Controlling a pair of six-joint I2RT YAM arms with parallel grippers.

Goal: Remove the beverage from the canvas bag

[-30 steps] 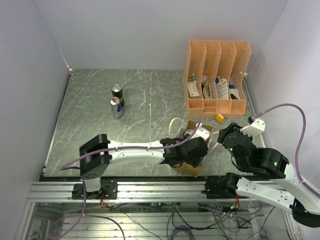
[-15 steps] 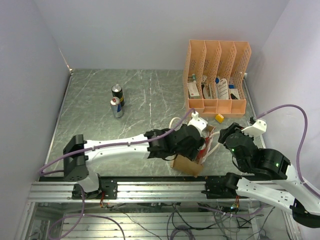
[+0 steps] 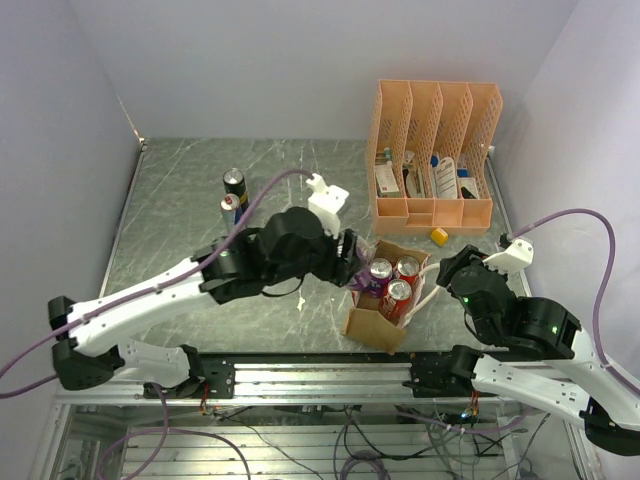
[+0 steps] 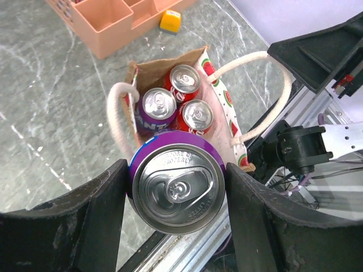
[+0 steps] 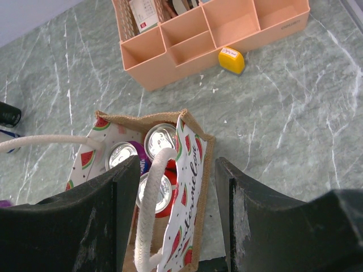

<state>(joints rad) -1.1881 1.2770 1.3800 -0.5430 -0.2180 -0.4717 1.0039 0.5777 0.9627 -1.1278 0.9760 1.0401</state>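
Observation:
The canvas bag (image 3: 372, 322) stands at the table's near edge with its top open; it has a watermelon-print lining and white rope handles. My left gripper (image 4: 177, 192) is shut on a purple beverage can (image 4: 177, 188), held tilted above the bag's left edge; it also shows in the top view (image 3: 352, 270). Three cans stay inside the bag: one purple (image 4: 159, 105) and two red (image 4: 185, 78). My right gripper (image 5: 177, 215) is open, with a rope handle (image 5: 148, 209) and the bag's near wall (image 5: 193, 164) between its fingers, touching neither.
A peach perforated file organizer (image 3: 435, 150) with packets stands at the back right, with a small yellow object (image 3: 438, 236) in front of it. Two more cans (image 3: 233, 200) stand at the back left. The aluminium rail (image 3: 320, 375) runs just below the bag.
My left arm has risen out of the bag and swung up and left with the purple can in its grip. The bag's remaining cans now show. The right arm has not moved.

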